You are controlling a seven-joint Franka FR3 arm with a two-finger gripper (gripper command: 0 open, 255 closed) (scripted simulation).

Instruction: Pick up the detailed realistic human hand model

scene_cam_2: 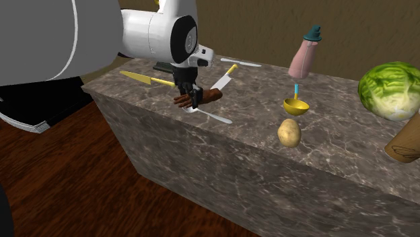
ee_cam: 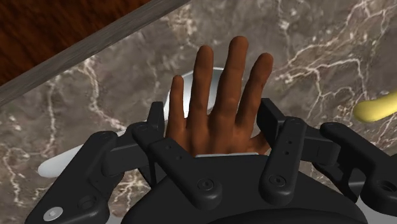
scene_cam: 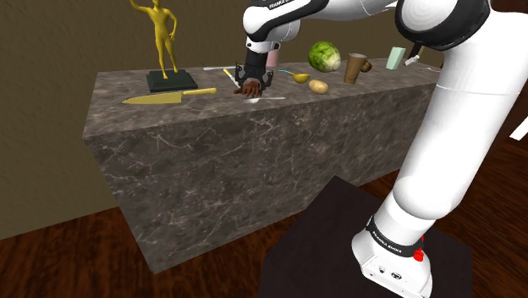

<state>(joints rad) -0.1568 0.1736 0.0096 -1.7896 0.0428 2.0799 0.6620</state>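
**Robot hand clamped on the brown hand model near the worktop's front edge**

The arm's all-black two-finger hand (ee_cam: 213,122) points down at the dark, white-veined marble worktop (scene_cam: 169,161). Its two fingers (ee_cam: 273,127) press against either side of the palm of the brown, lifelike human hand model (ee_cam: 219,89), pinching it between them. In the wrist view the hand model lies flat, its long fingers slightly spread. They reach towards the worktop's front edge, and dark wooden floor (ee_cam: 57,32) shows beyond that edge.

A slim white utensil (scene_cam_2: 217,117) lies under the hand model, and its rounded end shows between the model's fingers. I cannot tell whether the hand model rests on the utensil or sits just above it.

In the shoulder view a long golden knife (scene_cam: 156,97) lies well to the left of the hand. A golden human figurine (scene_cam: 161,38) on a dark square base (scene_cam: 172,81) stands behind the knife. To that view's right sit:

- a small tan potato (scene_cam: 318,85)
- a yellow ladle (scene_cam: 298,77)
- a round green cabbage (scene_cam: 324,57)
- a brown mug (scene_cam: 355,68)
- a pale green cup (scene_cam: 395,57)

In the second exterior view a knife with a yellow handle (scene_cam_2: 224,77) lies just behind the hand model. A pink bottle with a teal cap (scene_cam_2: 305,57) stands near the ladle.
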